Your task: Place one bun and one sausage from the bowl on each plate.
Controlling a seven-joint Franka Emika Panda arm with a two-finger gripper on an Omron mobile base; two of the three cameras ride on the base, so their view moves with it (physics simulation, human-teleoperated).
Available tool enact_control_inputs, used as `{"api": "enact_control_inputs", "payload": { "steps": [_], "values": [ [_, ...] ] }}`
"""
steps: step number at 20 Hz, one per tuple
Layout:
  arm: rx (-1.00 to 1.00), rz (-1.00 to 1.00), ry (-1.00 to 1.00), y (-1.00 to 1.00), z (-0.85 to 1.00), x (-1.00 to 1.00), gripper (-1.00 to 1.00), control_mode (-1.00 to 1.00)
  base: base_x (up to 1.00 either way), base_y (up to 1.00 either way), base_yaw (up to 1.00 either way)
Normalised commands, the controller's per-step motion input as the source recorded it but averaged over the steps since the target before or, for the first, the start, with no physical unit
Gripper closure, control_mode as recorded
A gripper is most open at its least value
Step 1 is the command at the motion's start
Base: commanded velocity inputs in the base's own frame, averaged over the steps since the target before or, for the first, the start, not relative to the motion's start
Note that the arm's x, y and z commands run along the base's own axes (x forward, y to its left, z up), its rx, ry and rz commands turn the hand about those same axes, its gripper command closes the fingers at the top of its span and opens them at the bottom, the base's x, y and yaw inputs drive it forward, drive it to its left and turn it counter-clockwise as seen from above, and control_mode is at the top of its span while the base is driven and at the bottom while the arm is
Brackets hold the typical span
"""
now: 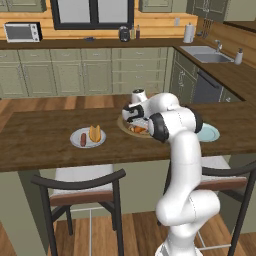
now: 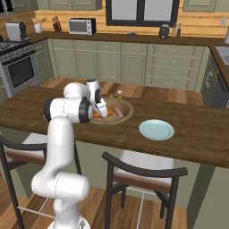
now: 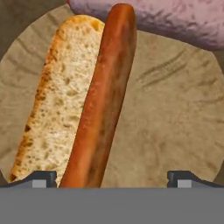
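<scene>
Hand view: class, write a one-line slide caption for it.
Open gripper above a sausage lying against a bun in the wooden bowl.

The bowl is sitting on the counter, serving as landmark. A plate carrying a bun and sausage is lying left of it; another plate is lying right.

We see a long dark wooden island counter with two black-framed, white-seated chairs before it, sage-green cabinets under honey-coloured plank walls, a dark-framed window, and warm wood flooring.
</scene>
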Motion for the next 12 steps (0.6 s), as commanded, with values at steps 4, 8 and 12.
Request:
{"api": "enact_control_inputs", "payload": {
  "steps": [4,8,12],
  "values": [
    [0.05,-0.01,-0.22,-0.06,0.10,-0.12,-1.00,-1.00,0.00,0.00,0.00],
    [0.10,-0.01,-0.24,-0.05,0.07,-0.16,-1.00,-1.00,0.00,0.00,0.00],
    [0.17,-0.01,-0.11,-0.16,0.01,-0.17,-1.00,-1.00,0.00,0.00,0.00]
  ]
}}
